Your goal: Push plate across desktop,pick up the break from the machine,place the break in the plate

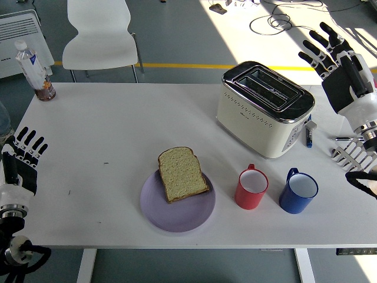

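The slice of bread (181, 174) is seen lying flat on the lilac plate (177, 215), far to the lower left of the right hand (340, 68) and well to the right of the left hand (19, 165). Nothing is held by either hand. The right hand is raised at the picture's right edge, above and beyond the toaster (265, 107), with its fingers (315, 50) spread and pointing up and away. The left hand is kept at the left edge beside the table (106, 124), fingers straight, slightly apart and empty.

The placing step is judged to be done, and only a clear retreat is left. This is best done by keeping the right arm high and wide of the toaster, so that the red mug (252, 188) and the blue mug (298, 191), standing below and to the left of that hand, are not brushed, and the plate is not nudged.

The bread's long axis is laid from upper left to lower right, with the rounded top pointed toward the table's far edge and the squared bottom toward the near edge. The rounded end overhangs the plate's far rim slightly.
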You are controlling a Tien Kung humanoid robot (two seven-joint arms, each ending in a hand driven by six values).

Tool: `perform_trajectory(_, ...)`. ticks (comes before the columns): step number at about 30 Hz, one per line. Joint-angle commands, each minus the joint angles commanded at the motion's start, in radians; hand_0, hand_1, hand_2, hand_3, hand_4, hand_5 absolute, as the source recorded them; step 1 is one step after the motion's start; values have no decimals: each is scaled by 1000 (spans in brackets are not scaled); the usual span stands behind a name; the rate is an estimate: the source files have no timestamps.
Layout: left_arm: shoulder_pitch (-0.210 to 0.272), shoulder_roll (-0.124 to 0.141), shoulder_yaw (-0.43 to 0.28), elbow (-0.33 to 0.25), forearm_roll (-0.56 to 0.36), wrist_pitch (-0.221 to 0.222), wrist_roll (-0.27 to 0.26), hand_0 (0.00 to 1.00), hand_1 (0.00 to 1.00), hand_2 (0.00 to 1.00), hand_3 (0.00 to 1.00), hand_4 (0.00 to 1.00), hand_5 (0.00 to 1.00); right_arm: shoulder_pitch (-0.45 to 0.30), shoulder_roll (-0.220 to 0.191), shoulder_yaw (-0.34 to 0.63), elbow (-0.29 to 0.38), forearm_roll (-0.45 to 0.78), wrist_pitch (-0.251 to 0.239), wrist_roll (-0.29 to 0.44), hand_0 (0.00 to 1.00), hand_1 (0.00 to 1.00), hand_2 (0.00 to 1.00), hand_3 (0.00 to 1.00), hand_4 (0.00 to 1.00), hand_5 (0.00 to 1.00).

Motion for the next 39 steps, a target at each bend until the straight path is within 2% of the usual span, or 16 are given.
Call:
perform_trajectory(1,-1,1,-1,-2,0,0,1,800,822,891,867,504,998,-15,5,29,-8,4,1,-1,808,791,815,818,559,528)
perform_trajectory(6,-2,15,-2,-14,0,-1,9,800,822,891,867,504,998,-97,52,149,-56,1,0,-4,808,791,815,818,559,528)
perform_trajectory(7,-2,16,-5,-16,0,-1,10,799,824,891,867,505,998,-113,60,166,-66,0,2,-8,818,802,823,821,550,570)
perform_trajectory(17,-13,9,-12,-18,4,-3,14,800,825,891,866,506,998,-173,111,221,-127,-8,28,-23,823,804,827,821,547,589)
perform_trajectory(39,-21,10,-23,-14,8,1,26,803,825,889,867,509,998,-176,126,296,-163,-56,105,-148,811,793,809,802,537,653)
